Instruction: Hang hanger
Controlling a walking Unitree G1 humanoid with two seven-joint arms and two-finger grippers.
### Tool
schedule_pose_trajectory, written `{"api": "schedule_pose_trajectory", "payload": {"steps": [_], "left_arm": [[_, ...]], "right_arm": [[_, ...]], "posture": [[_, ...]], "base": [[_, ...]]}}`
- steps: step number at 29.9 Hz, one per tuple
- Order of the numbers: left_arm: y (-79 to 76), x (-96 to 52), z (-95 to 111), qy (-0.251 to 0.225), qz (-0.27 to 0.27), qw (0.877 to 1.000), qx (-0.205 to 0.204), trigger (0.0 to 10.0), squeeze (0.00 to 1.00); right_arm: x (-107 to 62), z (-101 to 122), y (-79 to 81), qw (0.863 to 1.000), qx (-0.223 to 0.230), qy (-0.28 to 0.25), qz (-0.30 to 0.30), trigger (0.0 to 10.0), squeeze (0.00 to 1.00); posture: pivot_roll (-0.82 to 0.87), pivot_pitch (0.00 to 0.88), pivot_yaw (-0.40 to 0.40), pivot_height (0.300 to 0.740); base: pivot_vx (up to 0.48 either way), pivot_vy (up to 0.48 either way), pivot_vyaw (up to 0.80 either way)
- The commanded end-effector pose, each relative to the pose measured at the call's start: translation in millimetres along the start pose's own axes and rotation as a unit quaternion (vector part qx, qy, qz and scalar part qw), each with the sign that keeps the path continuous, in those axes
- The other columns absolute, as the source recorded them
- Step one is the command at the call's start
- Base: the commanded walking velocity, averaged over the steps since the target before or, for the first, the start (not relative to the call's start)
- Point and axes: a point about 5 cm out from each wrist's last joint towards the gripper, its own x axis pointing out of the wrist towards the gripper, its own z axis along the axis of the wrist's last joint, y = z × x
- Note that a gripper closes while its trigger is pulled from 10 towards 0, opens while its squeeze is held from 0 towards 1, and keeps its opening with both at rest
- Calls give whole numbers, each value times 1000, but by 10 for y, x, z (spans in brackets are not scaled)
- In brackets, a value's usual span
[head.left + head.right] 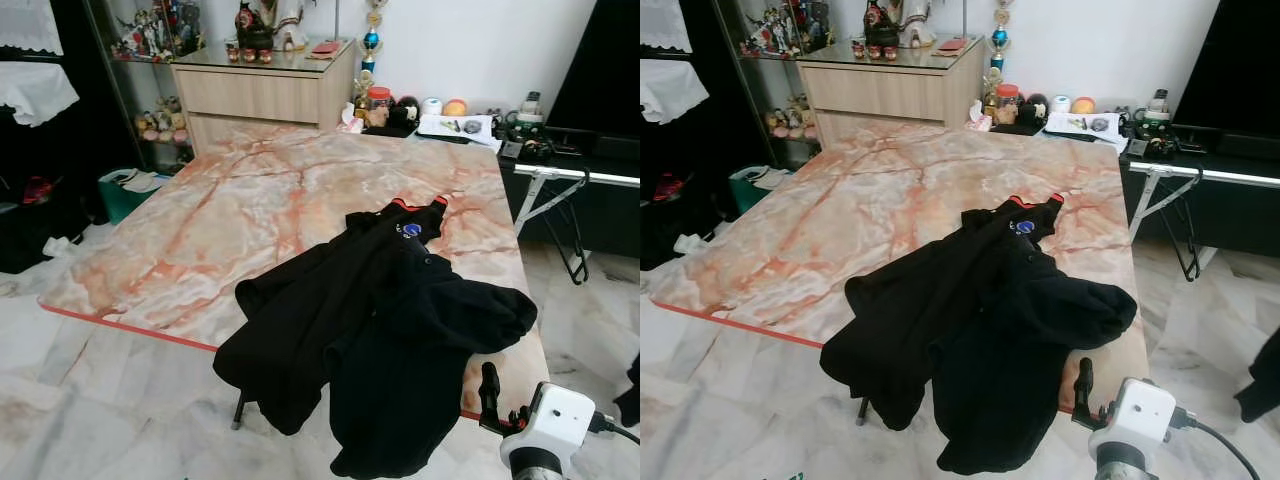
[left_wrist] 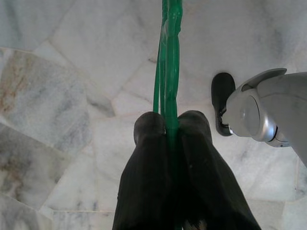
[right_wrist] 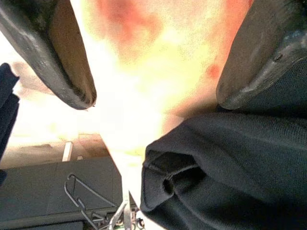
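So we're standing at the near right corner of the counter (image 1: pixel 250 210), a big marble-look slab with orange veining and a thin red edge running along the lower left of the frame. The black garment (image 1: pixel 380 320) is heaped on that near corner and spills over the edge, hanging down toward the floor (image 1: pixel 90 400). Most of the counter's left and far side is bare. To the left of the counter there's a good stretch of pale marble floor, and on the right a narrower strip of floor between the counter edge and a folding drying rack (image 1: pixel 560 215).

Room-wise: a wooden dresser (image 1: pixel 262 90) with figurines on top sits at the upper middle, a glass shelf unit is in the upper left, and jars and clutter line the far edge against the white wall. A dark TV stand takes the upper right.

Our right gripper (image 3: pixel 153 62) sits at the lower right of the eye views, just off the counter's corner. In the right wrist view its fingers (image 3: pixel 57 57) are spread wide apart, holding nothing, with the counter surface glowing between them and a fold of the garment just below them, close to one finger.

The green hanger (image 2: pixel 168 57) is in our left gripper (image 2: pixel 171 125): in the left wrist view both fingers (image 2: pixel 148 158) are clenched tight on its thin green wire, which runs straight out past the tips over the floor tiles.
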Motion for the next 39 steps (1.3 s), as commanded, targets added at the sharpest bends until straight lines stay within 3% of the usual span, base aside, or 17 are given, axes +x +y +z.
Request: {"api": "schedule_pose_trajectory", "payload": {"steps": [1, 6, 13, 14, 17, 26, 32, 39], "left_arm": [[-5, -10, -62, 10, 1, 1000, 0, 10000, 0], [-11, -13, -89, 17, 0, 1000, 12, 10000, 0], [7, -21, -128, 26, 3, 1000, 13, 10000, 0], [17, -37, -196, 34, 3, 999, 14, 10000, 0], [31, -58, -274, 43, 3, 999, 16, 10000, 0], [41, -61, -284, 45, 3, 999, 14, 10000, 0], [8, -53, -270, 46, 0, 999, 13, 10000, 0], [-31, -46, -257, 46, -3, 999, 10, 10000, 0]], "right_arm": [[-3, 48, 26, 1000, -1, -9, 5, 10000, 0], [1, 36, 18, 1000, 2, -10, 2, 10000, 0], [24, 6, 10, 1000, -2, -6, 0, 10000, 0], [9, -133, -84, 1000, -6, 20, -21, 10000, 0], [-26, -256, -169, 998, 2, 48, -44, 10000, 0], [5, -336, -163, 998, -7, 54, -42, 10000, 0], [109, -523, -189, 995, -10, 91, -32, 10000, 0], [106, -992, -152, 977, -29, 209, -6, 10000, 0]], "posture": [[130, 0, 8, 740], [129, 0, 7, 740], [133, 0, -1, 740], [133, 0, 0, 740], [133, 0, 0, 740], [134, 0, -2, 740], [127, 0, -3, 740], [133, 0, -6, 740]], "base": [[0, 0, 0], [0, 0, 0], [0, -470, 0], [0, -480, 0], [0, -480, 0], [0, -480, -281], [0, -480, 0], [0, -480, 0]]}}
